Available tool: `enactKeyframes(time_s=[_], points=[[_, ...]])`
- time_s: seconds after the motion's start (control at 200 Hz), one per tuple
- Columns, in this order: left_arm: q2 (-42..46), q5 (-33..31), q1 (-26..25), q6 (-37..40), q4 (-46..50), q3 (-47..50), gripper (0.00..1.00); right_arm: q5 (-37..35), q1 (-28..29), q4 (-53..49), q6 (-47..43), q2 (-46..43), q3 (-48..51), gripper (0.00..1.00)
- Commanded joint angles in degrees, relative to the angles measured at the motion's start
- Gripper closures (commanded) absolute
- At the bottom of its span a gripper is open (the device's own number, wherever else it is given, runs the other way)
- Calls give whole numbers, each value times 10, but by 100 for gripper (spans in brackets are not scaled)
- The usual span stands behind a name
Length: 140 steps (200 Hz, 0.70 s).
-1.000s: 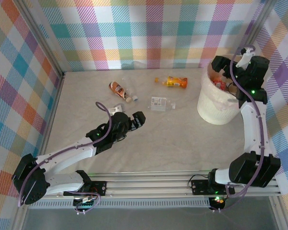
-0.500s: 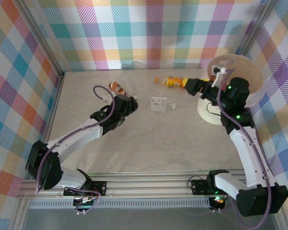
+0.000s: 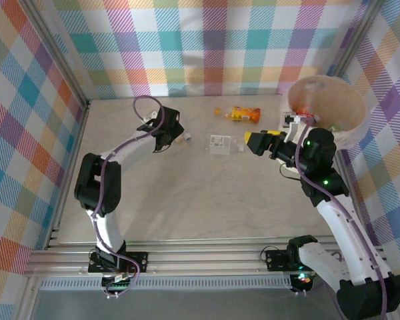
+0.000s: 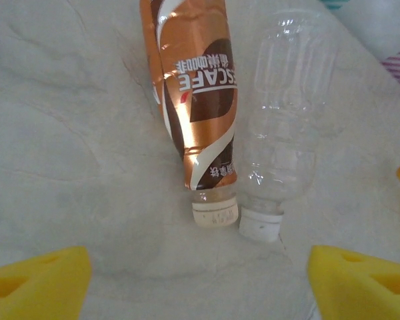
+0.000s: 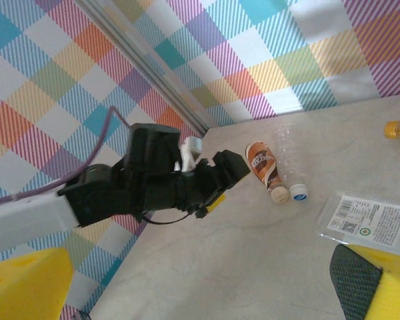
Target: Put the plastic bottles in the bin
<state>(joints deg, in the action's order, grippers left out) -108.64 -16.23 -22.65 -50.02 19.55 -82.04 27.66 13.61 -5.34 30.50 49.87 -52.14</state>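
Left end effector (image 4: 200, 287): yellow pads (image 4: 37, 280) spread wide with nothing between them, so it is released. Just beyond the pads, on the desk (image 4: 67, 133), lie the brown-labelled bottle (image 4: 200, 107) and the clear bottle (image 4: 283, 127). They lie side by side, both capped ends pointing back toward the pads. Neither bottle touches a pad.

Top view: the left arm stretches to the far-left part of the desk and covers most of that pair. A pale capped end pokes out at its right.

Right end effector (image 3: 257, 141): pads apart and empty, over mid-desk, just right of the flattened bottle (image 3: 220, 142) with a white label. The orange bottle (image 3: 243, 114) with its orange cap (image 3: 218, 111) on lies farther back, near the plaid wall (image 3: 207, 47). The bin (image 3: 350, 133) is at the far right behind the right arm, well apart from the left pair. A few coloured items show inside it.

Right wrist view gives what the top view hides: a side look at the left end effector, jaws parted, with the brown-labelled and clear bottles just beyond its tips. The flattened bottle lies nearer this camera.

Left wrist view alone gives the brown label's print and the clear bottle's ribbed, dented body.
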Motion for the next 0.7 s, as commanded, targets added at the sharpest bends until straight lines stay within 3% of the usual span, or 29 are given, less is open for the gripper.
enactKeyframes(time_s=[0.0,0.17,0.405,0.695], points=[[-44,49,16,0,13,-46,24,-13,4,-11,-30,-31,5,0],[-111,59,23,0,43,-105,32,-29,4,-29,-49,-53,18,0],[-165,31,25,-7,63,-140,30,-31,5,-36,-48,-46,20,0],[-215,44,26,3,70,-170,33,-38,5,-51,-53,-52,21,0]])
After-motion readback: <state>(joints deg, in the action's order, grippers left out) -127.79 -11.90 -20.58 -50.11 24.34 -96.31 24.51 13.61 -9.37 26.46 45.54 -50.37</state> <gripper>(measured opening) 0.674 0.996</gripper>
